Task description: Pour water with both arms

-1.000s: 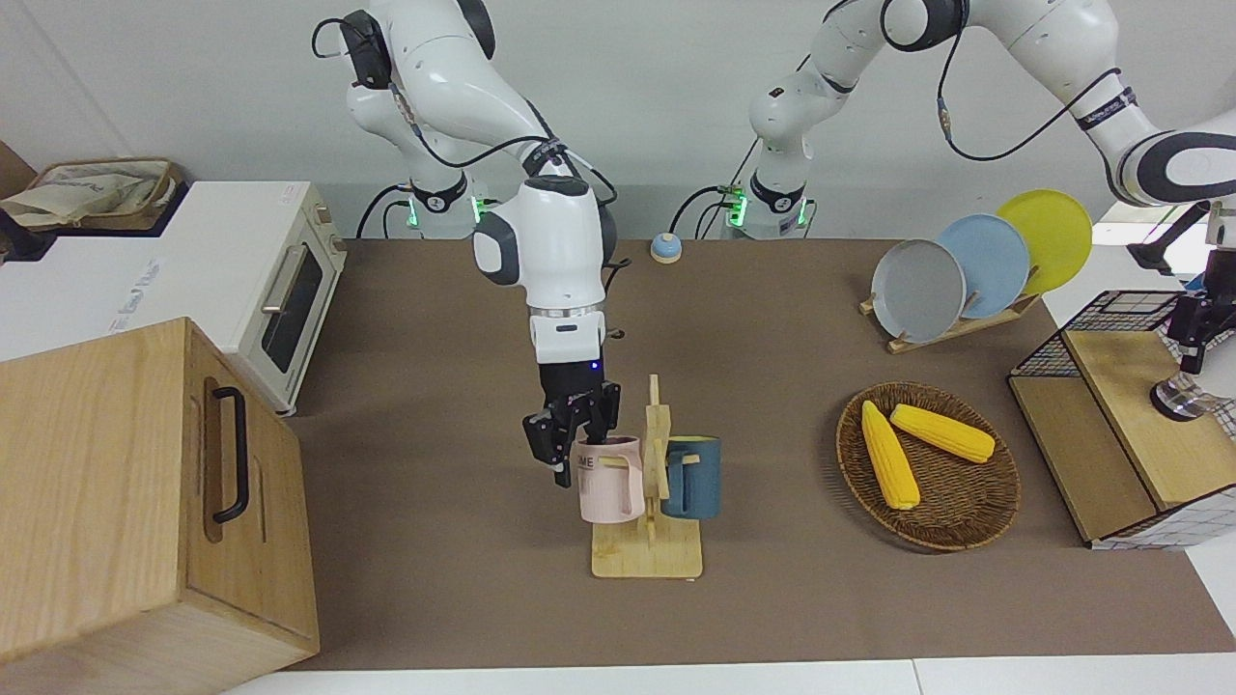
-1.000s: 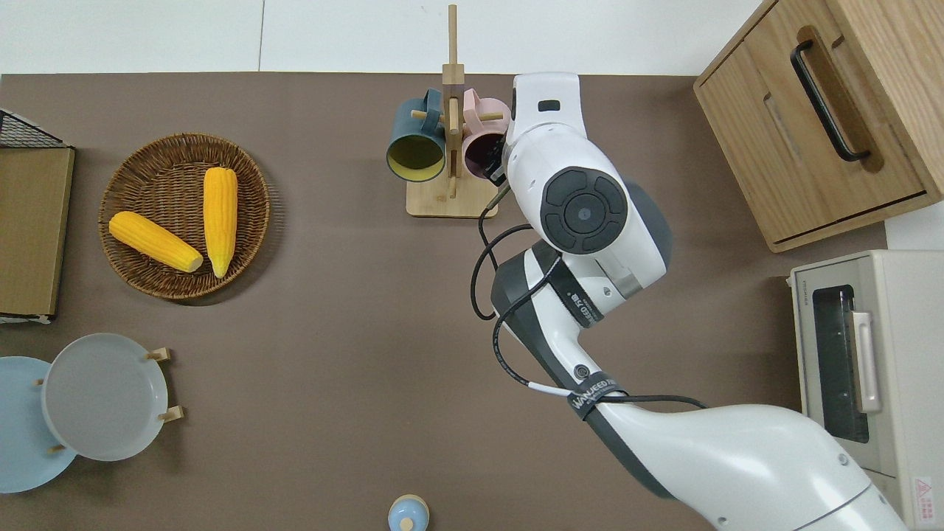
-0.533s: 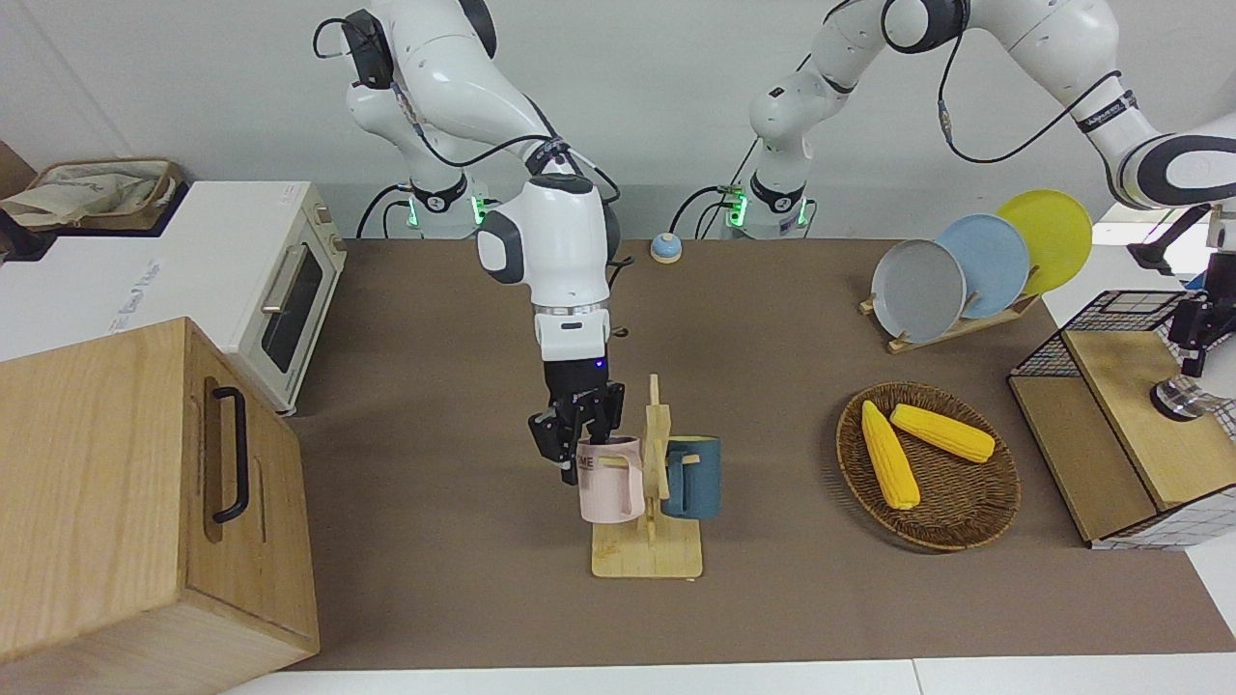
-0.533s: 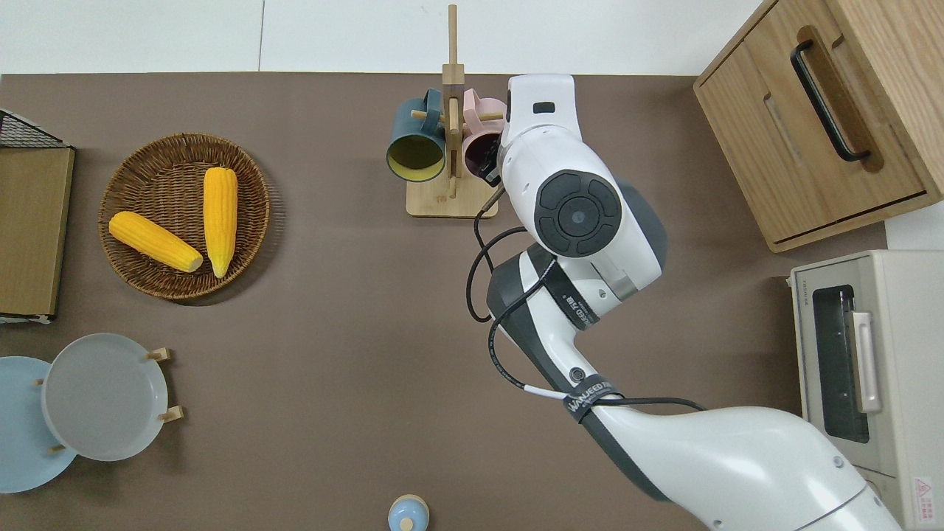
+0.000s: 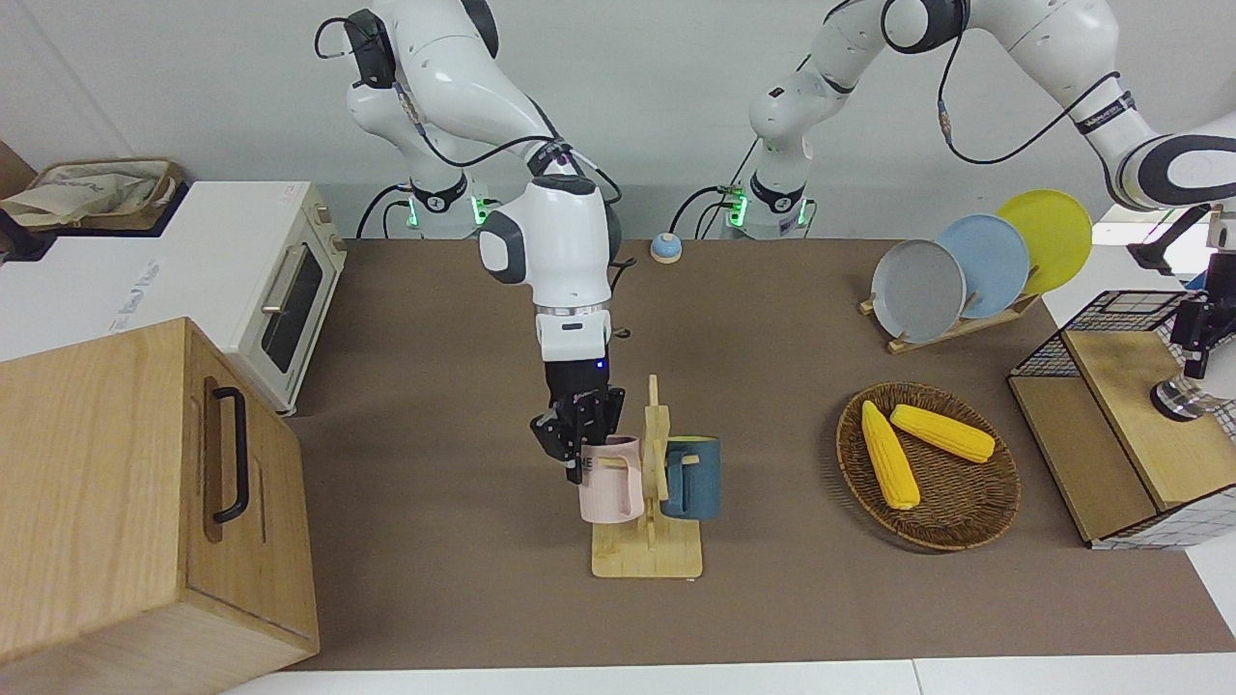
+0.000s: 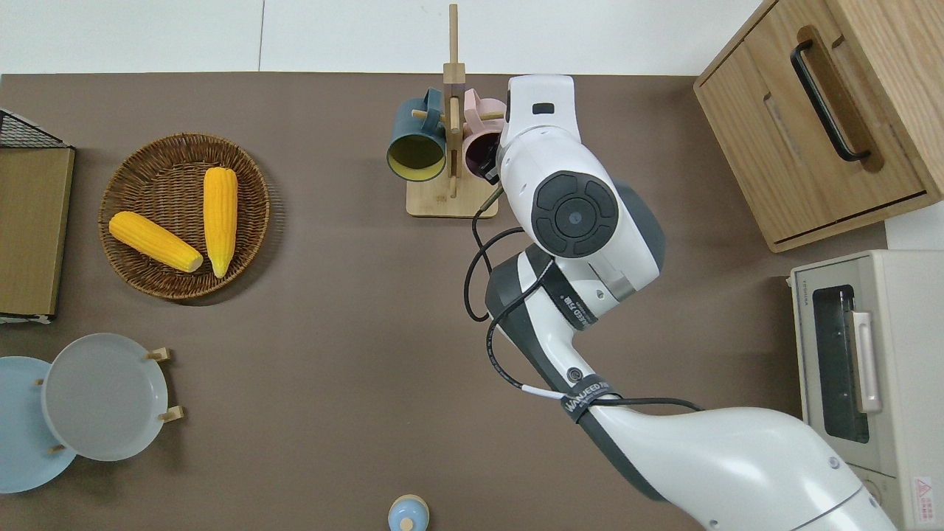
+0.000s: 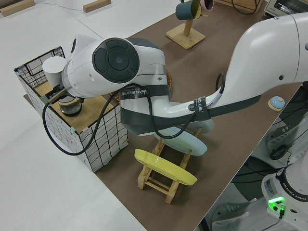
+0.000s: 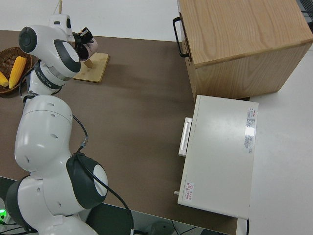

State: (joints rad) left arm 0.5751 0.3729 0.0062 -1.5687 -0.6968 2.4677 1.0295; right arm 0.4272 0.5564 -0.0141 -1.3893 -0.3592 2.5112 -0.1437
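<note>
Front view: right gripper (image 5: 580, 446) at pink mug (image 5: 608, 480) rim on wooden rack (image 5: 655, 502), jaws straddling rim; left gripper (image 5: 1195, 340) jaw state unclear

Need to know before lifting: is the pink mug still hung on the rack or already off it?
On the rack. The pink mug hangs by its handle beside the wooden rack, with the right gripper at its rim.

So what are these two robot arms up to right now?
The right gripper is at the rim of a pink mug hanging on a wooden mug rack mid-table, one finger inside it, beside a blue mug. The left gripper is over a glass kettle on a wooden shelf in a wire basket. Nothing is being poured yet.
</note>
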